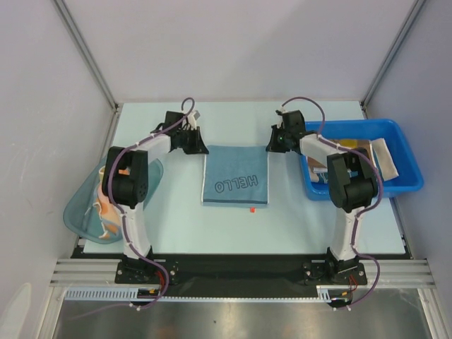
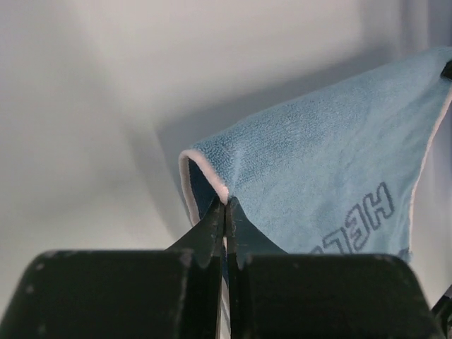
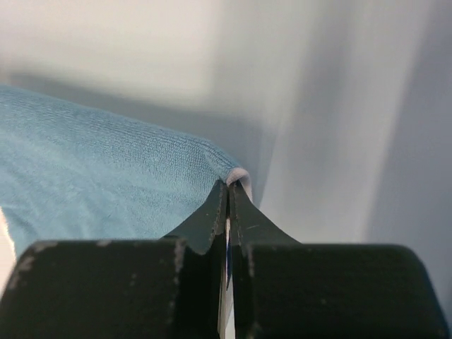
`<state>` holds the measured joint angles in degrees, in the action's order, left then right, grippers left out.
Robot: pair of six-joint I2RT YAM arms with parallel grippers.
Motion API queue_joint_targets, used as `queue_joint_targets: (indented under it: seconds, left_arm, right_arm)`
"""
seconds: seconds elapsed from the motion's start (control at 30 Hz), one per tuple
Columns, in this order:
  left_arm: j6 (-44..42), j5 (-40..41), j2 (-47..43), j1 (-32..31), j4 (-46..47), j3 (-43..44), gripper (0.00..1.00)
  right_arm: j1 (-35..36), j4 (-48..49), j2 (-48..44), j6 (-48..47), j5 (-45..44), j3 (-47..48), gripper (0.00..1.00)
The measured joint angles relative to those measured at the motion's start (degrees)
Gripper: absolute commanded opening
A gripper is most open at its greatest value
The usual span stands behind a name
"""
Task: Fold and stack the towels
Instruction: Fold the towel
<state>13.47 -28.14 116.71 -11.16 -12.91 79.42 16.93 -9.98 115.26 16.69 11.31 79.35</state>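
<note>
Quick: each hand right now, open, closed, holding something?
Left hand: closed, pinching a far corner of the teal-blue terry cloth towel printed "HELLO".
Right hand: closed, pinching that towel's other far corner.

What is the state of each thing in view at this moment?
HELLO towel: spread on the table, far corners pinched.
Left gripper: shut on its far left corner.
Right gripper: shut on its far right corner.
Blue bin: holds cloths.
Teal tub: holds an orange towel.
</note>
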Motion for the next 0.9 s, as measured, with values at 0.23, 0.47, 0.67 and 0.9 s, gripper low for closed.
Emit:
queue_joint_targets:
  seconds: [0.23, 0.47, 0.67, 0.9]
  left_arm:
    - [0.15, -4.17, -9.97, 1.33, 1.55, -0.24, 0.00]
    - [1.09, -7.58, -26.62, 1.44, 3.98, -2.97, 0.00]
    - [3.78, -11.80, -39.85, 1.44, 7.96, -11.08, 0.00]
    - [7.10, -13.51, -58.55, 0.02, 9.75, -22.71, 0.00]
  right_arm:
    - [-0.28, 1.05, -12.92, -1.81, 0.68, -1.05, 0.00]
    - [-0.28, 2.86, -28.70, -1.90, 1.09, -3.80, 0.00]
    - [1.79, 6.10, -44.59, -4.81, 2.51, -13.16, 0.00]
    - [8.24, 3.76, -58.77, -8.00, 1.31, -20.13, 0.00]
